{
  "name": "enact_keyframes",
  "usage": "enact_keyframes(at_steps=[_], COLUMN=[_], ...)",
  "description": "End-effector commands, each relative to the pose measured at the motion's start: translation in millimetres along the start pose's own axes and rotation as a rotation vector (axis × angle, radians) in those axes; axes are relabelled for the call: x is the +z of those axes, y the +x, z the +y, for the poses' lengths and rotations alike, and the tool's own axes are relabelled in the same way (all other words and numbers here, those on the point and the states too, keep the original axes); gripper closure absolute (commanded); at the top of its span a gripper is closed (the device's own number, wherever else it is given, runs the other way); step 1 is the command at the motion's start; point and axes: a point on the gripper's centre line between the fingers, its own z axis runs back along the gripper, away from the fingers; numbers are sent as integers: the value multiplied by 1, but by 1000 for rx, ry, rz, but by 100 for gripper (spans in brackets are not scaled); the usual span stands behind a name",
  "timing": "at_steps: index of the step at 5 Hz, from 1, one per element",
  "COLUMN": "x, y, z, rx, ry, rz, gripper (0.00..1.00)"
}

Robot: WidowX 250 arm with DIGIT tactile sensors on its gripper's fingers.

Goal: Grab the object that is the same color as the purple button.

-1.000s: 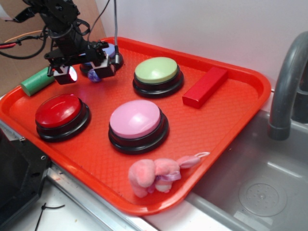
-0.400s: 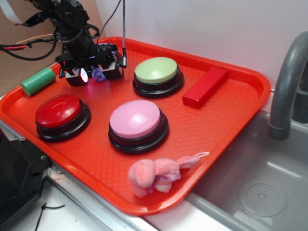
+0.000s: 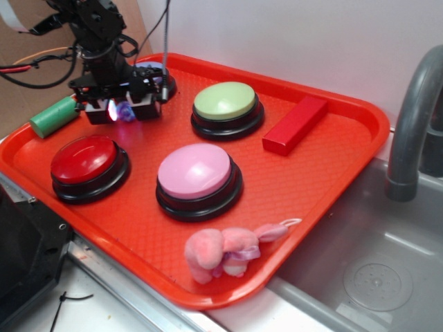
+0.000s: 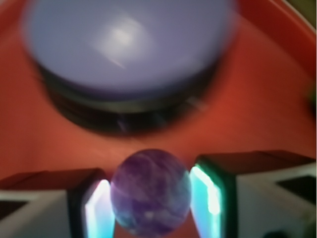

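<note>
The small translucent purple ball (image 4: 151, 192) sits between my gripper's (image 4: 151, 201) two lit pads, which touch it on both sides just above the red tray (image 4: 277, 99). In the exterior view the gripper (image 3: 122, 111) is low at the tray's back left, with the ball (image 3: 126, 111) showing between the fingers. The purple button (image 4: 129, 44), a blue-violet dome on a black base, lies just beyond the ball. In the exterior view it (image 3: 155, 68) is mostly hidden behind the arm.
On the red tray (image 3: 325, 159) are a red button (image 3: 86, 160), a pink button (image 3: 196, 173), a green button (image 3: 225, 102), a red block (image 3: 295, 124), a green cylinder (image 3: 52, 116) and a pink plush toy (image 3: 221, 252). A sink and grey tap (image 3: 412, 117) stand at the right.
The gripper has moved a little right and then back left by the purple button. Its fingers have drawn in on the purple ball.
</note>
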Motion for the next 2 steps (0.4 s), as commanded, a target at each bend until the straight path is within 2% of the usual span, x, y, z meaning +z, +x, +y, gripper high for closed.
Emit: enact_keyframes(at_steps=[1,2], x=[81,118], y=[-3,-17], z=[-1,0], rx=[-96,-273], ry=[-19,-112], rz=[60,188], gripper=[100,100])
